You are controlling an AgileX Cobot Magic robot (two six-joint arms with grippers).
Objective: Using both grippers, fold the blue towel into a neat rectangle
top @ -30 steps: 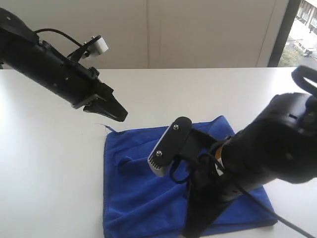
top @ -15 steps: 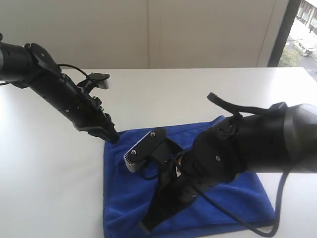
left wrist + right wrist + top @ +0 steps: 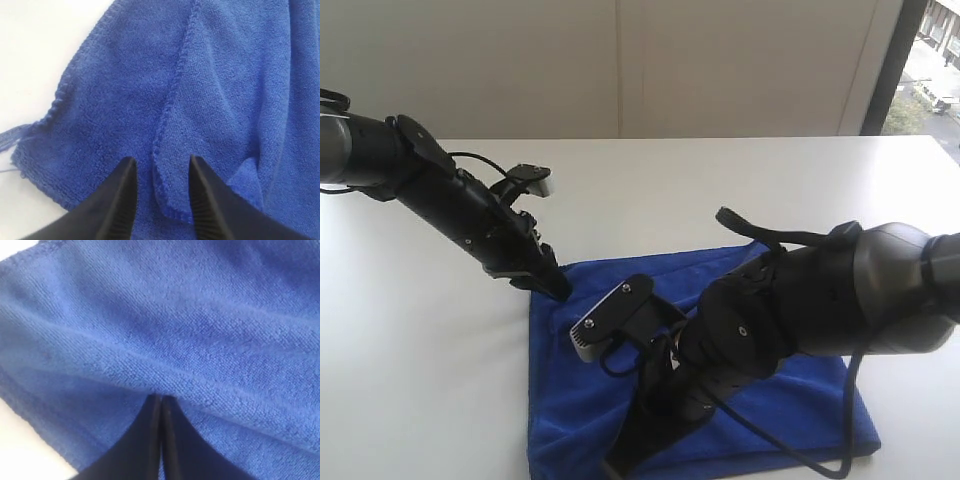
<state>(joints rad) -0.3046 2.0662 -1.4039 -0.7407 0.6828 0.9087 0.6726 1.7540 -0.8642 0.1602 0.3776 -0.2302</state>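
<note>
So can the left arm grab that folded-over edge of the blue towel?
Probably yes. The left gripper is right at the blue towel, the folded edge sits between its open jaws, and nothing looks in the way.

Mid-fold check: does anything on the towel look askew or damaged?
Yes. Near the corner under the open left pincer, a flap of the blue towel lies doubled over, its hemmed edge running crooked across the cloth. A few loose threads trail from that corner onto the table. Nothing looks spilled.
</note>
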